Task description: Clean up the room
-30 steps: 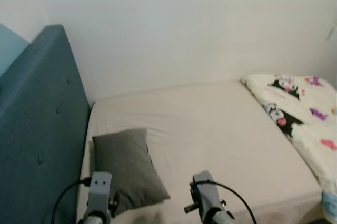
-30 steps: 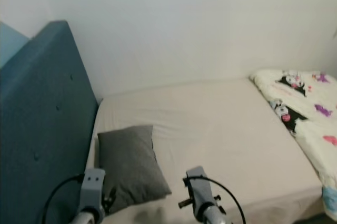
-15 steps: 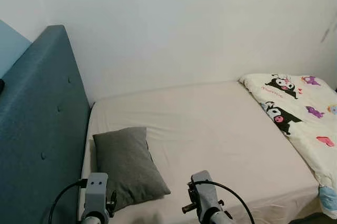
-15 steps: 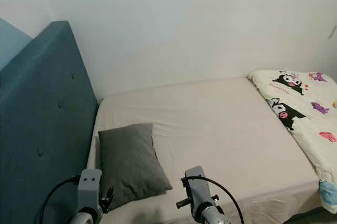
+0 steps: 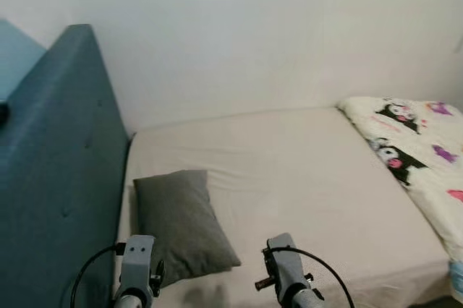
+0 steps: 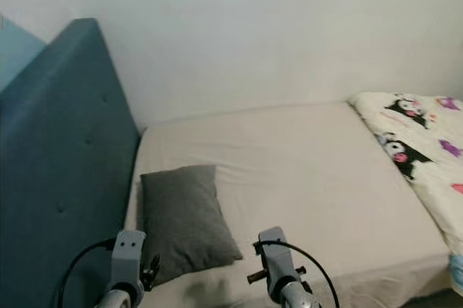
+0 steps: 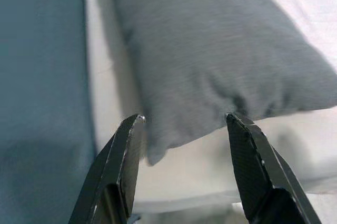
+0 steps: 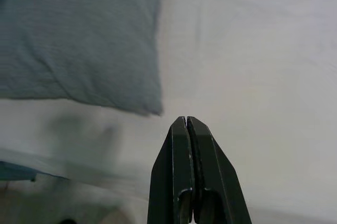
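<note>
A grey pillow [image 5: 181, 221] lies on the bed [image 5: 304, 178] beside the teal headboard [image 5: 51, 178], a cartoon-print blanket [image 5: 419, 156] at the far end. The left end effector [image 7: 184, 124] hovers spread wide over the pillow's near corner, holding nothing. The right end effector [image 8: 187, 124] is pressed closed and empty above the sheet.

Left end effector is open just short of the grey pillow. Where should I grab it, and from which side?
Probably take the grey pillow by its near corner, coming in from the bed's front edge. In the left wrist view that corner sits between the open fingers of the left end effector; it thins there and lies flat on the sheet, so a pinch should hold.
</note>
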`<state>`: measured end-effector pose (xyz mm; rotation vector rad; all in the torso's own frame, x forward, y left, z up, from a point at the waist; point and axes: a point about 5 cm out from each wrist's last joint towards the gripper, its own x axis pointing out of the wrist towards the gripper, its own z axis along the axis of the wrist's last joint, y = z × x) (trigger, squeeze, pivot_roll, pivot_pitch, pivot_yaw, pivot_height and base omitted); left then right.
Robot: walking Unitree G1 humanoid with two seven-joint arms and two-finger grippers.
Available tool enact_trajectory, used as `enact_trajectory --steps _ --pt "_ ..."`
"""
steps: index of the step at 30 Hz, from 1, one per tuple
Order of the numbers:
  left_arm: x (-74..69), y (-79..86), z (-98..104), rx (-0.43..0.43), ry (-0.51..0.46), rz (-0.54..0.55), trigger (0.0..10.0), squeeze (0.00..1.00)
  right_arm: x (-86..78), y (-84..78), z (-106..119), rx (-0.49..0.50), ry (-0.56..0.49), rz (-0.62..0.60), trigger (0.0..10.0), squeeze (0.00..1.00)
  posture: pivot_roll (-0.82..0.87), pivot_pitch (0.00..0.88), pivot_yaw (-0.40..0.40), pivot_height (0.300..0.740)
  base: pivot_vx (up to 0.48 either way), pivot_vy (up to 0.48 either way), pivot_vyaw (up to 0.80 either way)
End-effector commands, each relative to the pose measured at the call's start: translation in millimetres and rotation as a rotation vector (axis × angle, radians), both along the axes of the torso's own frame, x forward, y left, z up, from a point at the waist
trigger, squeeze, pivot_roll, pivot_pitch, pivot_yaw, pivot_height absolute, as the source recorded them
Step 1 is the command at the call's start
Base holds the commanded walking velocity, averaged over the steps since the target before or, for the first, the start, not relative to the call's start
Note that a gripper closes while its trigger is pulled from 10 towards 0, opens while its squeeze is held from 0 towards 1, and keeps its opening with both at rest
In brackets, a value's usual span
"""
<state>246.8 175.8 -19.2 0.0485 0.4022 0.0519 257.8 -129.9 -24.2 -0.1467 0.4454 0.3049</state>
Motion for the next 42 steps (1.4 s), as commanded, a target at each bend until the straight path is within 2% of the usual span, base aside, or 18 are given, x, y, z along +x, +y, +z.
enact_trajectory --steps 1,7,20,27,33,42 --pt "-2.0 0.2 -1 0.000 0.008 0.006 10.0 0.00 -1.8 0.7 -1 -0.008 0.003 0.014 10.0 0.00 -0.04 0.082 -0.049 0.740 0.000 -0.480 0.80" --pt "-3.2 4.0 -2 -0.030 0.009 0.046 10.0 0.00 -1.8 2.4 0 0.016 -0.003 0.013 10.0 0.00 -0.04 0.083 -0.048 0.740 0.000 -0.165 0.13" --pt "-3.2 6.5 -1 -0.023 0.007 0.061 10.0 0.00 -3.6 1.2 -3 0.010 0.011 0.010 10.0 0.00 -0.04 0.081 -0.048 0.740 0.000 0.000 0.00" --pt "-2.1 6.9 -1 -0.025 0.004 0.046 10.0 0.00 -4.2 -3.0 -4 -0.030 0.014 -0.011 10.0 0.00 -0.04 0.076 -0.046 0.740 0.000 0.000 0.00" --pt "0.9 6.7 2 -0.018 -0.011 0.022 10.0 0.00 -4.5 -13.5 -4 -0.036 0.008 -0.062 10.0 0.00 -0.05 0.067 -0.037 0.740 0.000 0.000 0.00" --pt "0.6 4.8 1 -0.021 -0.009 0.014 10.0 0.00 -5.0 -12.9 -4 -0.034 0.001 -0.051 10.0 0.00 -0.05 0.056 -0.038 0.740 0.000 0.000 0.00"
